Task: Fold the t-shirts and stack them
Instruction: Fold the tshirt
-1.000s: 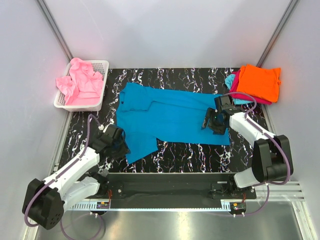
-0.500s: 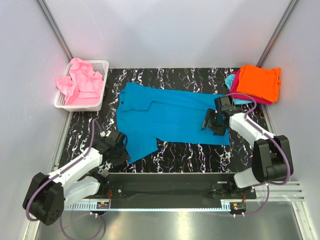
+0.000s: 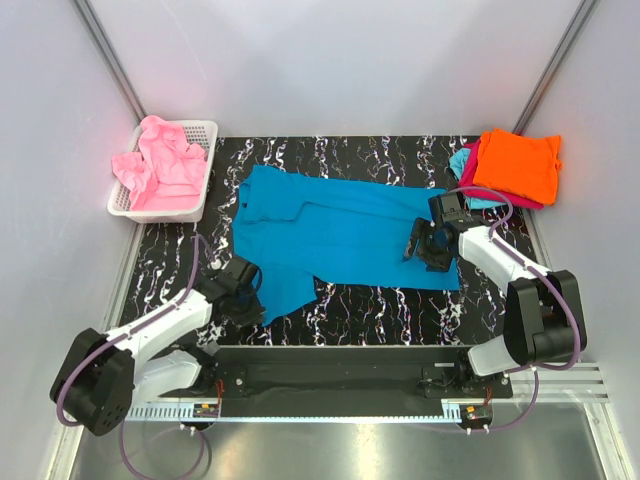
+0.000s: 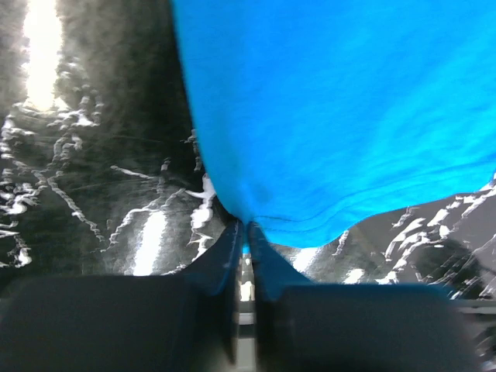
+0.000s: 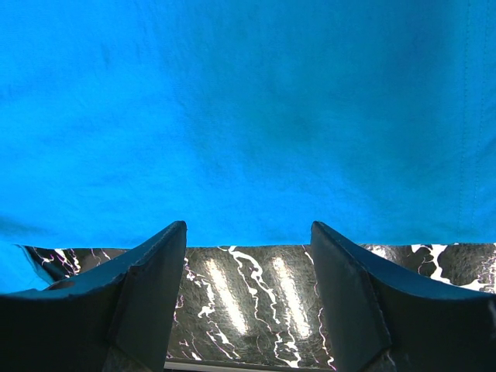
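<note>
A teal-blue t-shirt [image 3: 340, 235] lies spread across the black marbled table [image 3: 380, 305]. My left gripper [image 3: 247, 292] is at the shirt's near left corner. In the left wrist view it [image 4: 246, 231] is shut on the hem of that cloth [image 4: 333, 116], with a sliver of blue pinched between the jaws. My right gripper [image 3: 424, 250] rests at the shirt's right end. In the right wrist view it [image 5: 248, 232] stands open, the shirt's edge [image 5: 248, 116] just ahead and bare table between its fingers [image 5: 151, 271].
At the back left a white mesh basket [image 3: 203, 190] holds a crumpled pink t-shirt [image 3: 160, 165]. Folded shirts are stacked at the back right: orange [image 3: 518, 165] on top, magenta [image 3: 515, 202] and light cyan [image 3: 461, 160] beneath. Grey walls enclose the table.
My left gripper slid right along the table to the shirt's near left corner and closed on its hem. The right arm and the shirt's spread have not moved.
</note>
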Tool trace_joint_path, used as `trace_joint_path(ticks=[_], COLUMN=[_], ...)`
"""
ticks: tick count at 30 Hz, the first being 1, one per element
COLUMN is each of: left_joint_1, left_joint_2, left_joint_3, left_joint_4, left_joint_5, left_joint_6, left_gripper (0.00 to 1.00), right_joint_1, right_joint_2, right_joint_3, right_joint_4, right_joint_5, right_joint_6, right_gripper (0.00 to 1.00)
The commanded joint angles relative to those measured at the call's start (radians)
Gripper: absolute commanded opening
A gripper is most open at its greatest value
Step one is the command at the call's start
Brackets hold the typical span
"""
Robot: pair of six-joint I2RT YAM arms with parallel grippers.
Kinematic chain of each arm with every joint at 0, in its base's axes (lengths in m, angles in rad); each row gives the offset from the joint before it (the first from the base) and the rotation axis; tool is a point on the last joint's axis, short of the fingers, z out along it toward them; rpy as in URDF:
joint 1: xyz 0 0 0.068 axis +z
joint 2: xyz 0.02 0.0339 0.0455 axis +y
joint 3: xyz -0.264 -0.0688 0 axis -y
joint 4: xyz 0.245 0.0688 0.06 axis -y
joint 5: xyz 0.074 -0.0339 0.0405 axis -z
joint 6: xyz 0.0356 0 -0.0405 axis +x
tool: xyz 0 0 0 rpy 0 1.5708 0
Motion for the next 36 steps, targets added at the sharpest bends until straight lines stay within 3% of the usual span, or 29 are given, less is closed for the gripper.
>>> trace_joint_path(ticks=[1, 8, 13, 16, 20, 23, 28, 36], left_joint_1=[-0.013, -0.025, -0.030, -0.030, -0.030, -0.030, -0.030, -0.030], left_joint_2=[0.015, -0.041, -0.136, -0.169, -0.169, -0.167, -0.141, -0.101], left_joint_3=[-0.011, 0.003, 0.069, 0.098, 0.126, 0.146, 0.169, 0.158], left_joint_4=[-0.003, -0.022, -0.114, -0.147, -0.154, -0.159, -0.156, -0.121], left_joint_5=[0.000, -0.012, -0.081, -0.100, -0.110, -0.127, -0.152, -0.149], left_joint_6=[0.010, 0.017, 0.014, 0.020, 0.030, 0.034, 0.045, 0.065], left_gripper=[0.00, 0.00, 0.00, 0.00, 0.00, 0.00, 0.00, 0.00], right_joint_1=[0.009, 0.009, 0.007, 0.007, 0.006, 0.004, -0.137, -0.249], right_joint_2=[-0.022, -0.035, -0.166, -0.213, -0.115, -0.102, -0.125, -0.246], right_joint_3=[0.007, -0.011, -0.120, -0.184, -0.157, -0.170, -0.221, -0.276], right_joint_4=[0.011, 0.010, 0.071, 0.125, 0.061, 0.025, 0.017, -0.002], right_joint_5=[0.009, 0.083, 0.204, 0.213, 0.205, 0.248, 0.235, 0.229], right_joint_6=[0.003, 0.029, 0.207, 0.277, 0.308, 0.343, 0.359, 0.339], right_gripper=[0.72, 0.73, 0.82, 0.78, 0.71, 0.72, 0.72, 0.68])
